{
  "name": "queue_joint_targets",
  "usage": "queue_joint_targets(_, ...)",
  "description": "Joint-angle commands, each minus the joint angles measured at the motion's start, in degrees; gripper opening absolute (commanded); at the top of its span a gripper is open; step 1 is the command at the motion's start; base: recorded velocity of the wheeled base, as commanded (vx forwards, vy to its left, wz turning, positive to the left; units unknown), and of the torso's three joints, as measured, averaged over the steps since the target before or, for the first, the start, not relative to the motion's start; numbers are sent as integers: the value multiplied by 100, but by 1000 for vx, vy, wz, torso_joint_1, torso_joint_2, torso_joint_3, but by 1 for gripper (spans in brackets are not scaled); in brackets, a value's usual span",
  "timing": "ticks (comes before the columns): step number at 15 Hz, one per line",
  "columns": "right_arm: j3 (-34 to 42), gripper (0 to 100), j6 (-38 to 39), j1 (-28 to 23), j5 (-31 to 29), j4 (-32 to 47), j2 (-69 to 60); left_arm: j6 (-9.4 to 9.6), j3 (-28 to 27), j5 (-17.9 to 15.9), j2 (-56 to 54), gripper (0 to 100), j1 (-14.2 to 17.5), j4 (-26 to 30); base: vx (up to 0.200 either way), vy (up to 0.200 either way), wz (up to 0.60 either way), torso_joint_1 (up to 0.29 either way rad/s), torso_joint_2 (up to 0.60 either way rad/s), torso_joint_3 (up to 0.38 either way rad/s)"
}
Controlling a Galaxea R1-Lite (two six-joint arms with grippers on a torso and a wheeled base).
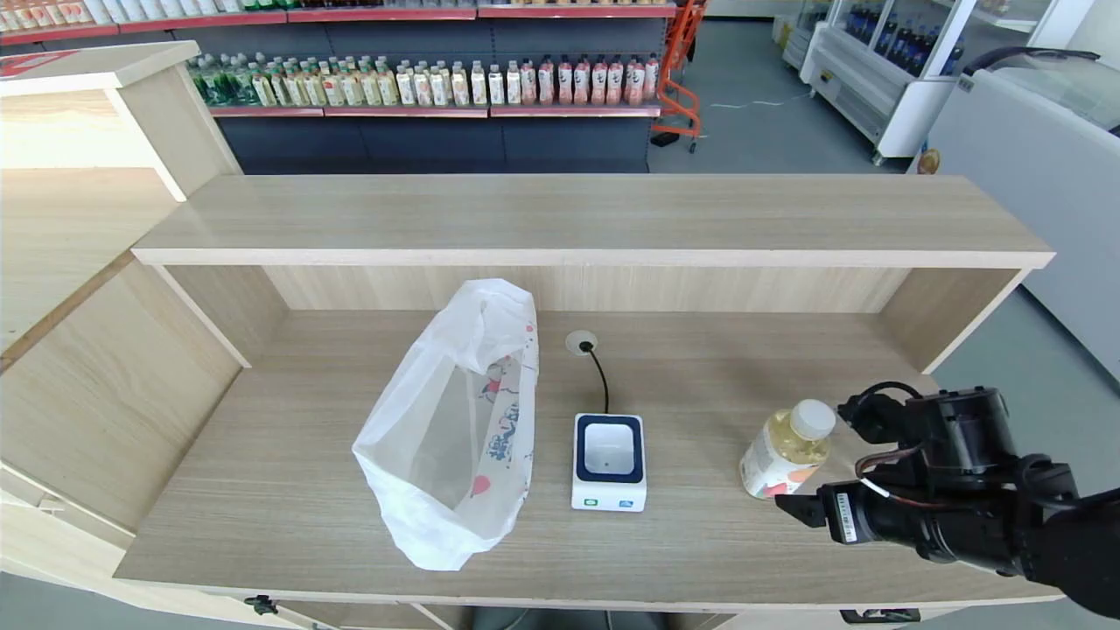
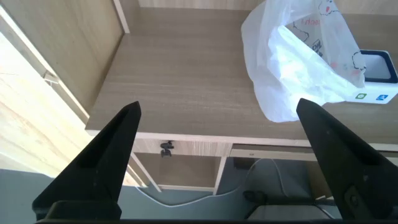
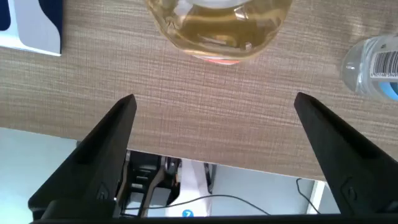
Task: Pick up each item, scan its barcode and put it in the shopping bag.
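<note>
A small bottle of yellowish liquid with a white cap stands on the counter, right of the white barcode scanner. The white plastic shopping bag stands open left of the scanner. My right gripper is open just beside the bottle on its near right side. In the right wrist view the bottle sits just beyond the gripper, outside its fingers. My left gripper hangs open and holds nothing, above the counter's front edge and left of the bag.
A second clear bottle with a barcode label lies on the counter close to my right gripper. The scanner's cable runs back to a hole in the counter. A raised wooden ledge and side walls enclose the counter.
</note>
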Motion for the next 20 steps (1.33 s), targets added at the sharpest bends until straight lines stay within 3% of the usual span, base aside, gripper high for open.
queue_joint_targets(1,22,100,-3,159,-35,-763,983,-4,0,4,-2,100,1,0,0,0,0,0,0,0)
queue_joint_targets(7,-30,100,-144,238,-44,-2635,1879,-4,0,4,-2,100,1,0,0,0,0,0,0,0)
queue_joint_targets(20,-452,100,-399,317,-114,-3619,2169,-4,0,4,-2,100,1,0,0,0,0,0,0,0)
